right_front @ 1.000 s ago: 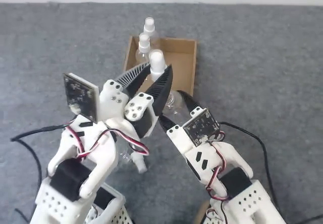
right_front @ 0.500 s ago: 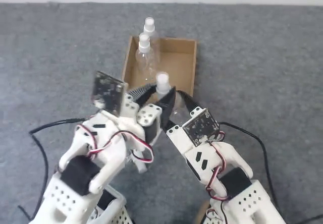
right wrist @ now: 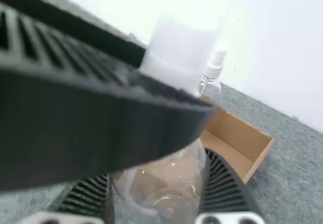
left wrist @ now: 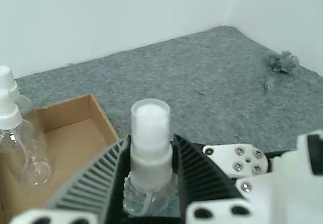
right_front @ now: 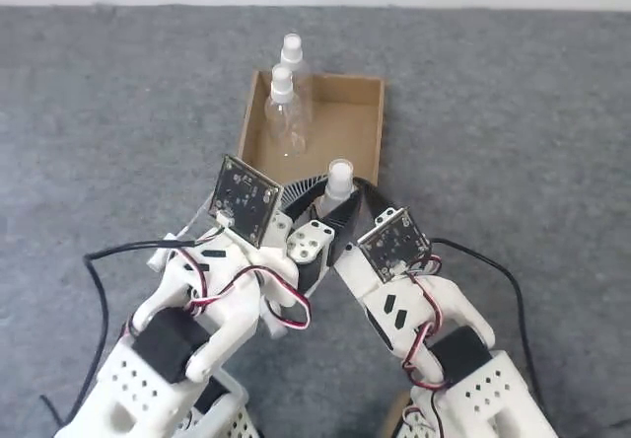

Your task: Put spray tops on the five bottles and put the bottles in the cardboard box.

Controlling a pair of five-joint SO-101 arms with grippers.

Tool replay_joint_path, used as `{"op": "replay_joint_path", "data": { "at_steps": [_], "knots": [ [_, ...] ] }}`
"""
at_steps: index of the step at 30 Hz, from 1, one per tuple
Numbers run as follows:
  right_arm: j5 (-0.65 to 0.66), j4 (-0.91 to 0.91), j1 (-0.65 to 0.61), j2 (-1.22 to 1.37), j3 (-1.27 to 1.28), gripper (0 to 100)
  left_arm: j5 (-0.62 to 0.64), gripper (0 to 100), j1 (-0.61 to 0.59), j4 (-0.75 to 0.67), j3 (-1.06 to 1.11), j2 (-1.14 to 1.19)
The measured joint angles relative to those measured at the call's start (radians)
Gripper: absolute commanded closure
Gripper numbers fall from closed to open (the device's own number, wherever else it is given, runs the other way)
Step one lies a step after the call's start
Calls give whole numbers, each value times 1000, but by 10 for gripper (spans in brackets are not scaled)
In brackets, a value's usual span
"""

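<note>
The spray top has come back and down from over the cardboard box. It now sits right on the neck of the bottle, just in front of the box's near wall. My left claw is clamped on the top, and my right claw is clamped around the bottle's body beneath it. I judge the top is lined up for seating, so this bottle should soon join the two capped bottles at the box's far end.
</note>
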Motion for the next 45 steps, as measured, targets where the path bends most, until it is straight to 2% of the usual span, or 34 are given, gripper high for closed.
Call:
{"op": "replay_joint_path", "data": {
  "at_steps": [6,16,23,32,37,45],
  "knots": [
    [0,0,-6,-2,-2,947,0,855,0,9,20,-83],
    [-2,0,-5,-2,-2,948,-101,854,14,12,189,-384],
    [-2,0,-5,-2,-2,948,-155,855,15,48,196,-483],
    [-2,0,-5,-2,-2,948,-161,855,14,69,196,-592],
    [-2,0,-5,-2,-2,948,-161,855,-107,69,196,-611],
    [-2,6,-5,-2,-2,948,-87,855,-305,6,196,-612]
  ]
}}
